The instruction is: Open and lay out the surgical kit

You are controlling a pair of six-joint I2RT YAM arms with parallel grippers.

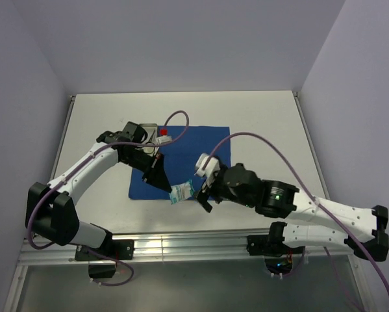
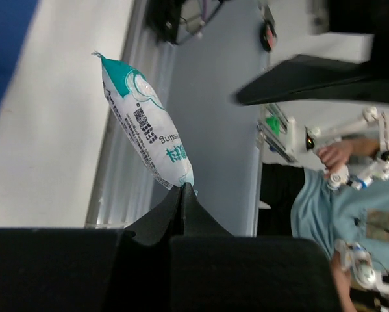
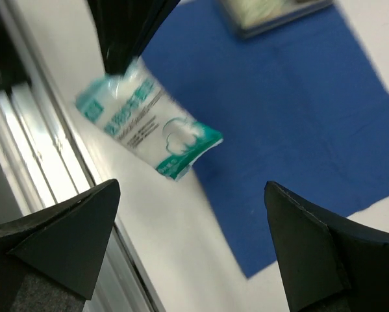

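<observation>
The royal-blue cloth (image 1: 188,159) lies spread flat on the table. My left gripper (image 1: 166,184) is shut on one end of a white-and-green packet (image 1: 181,192) and holds it above the cloth's near edge. The left wrist view shows the packet (image 2: 149,127) sticking out from the shut fingertips (image 2: 183,190). My right gripper (image 1: 204,190) is open and empty just right of the packet. In the right wrist view the packet (image 3: 145,123) hangs beyond the open gripper (image 3: 194,240). The steel tray (image 1: 147,132) stands at the cloth's far left corner, partly hidden by my left arm. Scissors and tweezers are out of view.
A small red-and-white part on my left arm's wrist is beside the tray. A metal rail (image 1: 181,244) runs along the table's near edge, by both arm bases. Purple cables loop above the cloth. The tray (image 3: 272,13) shows something pale inside in the right wrist view.
</observation>
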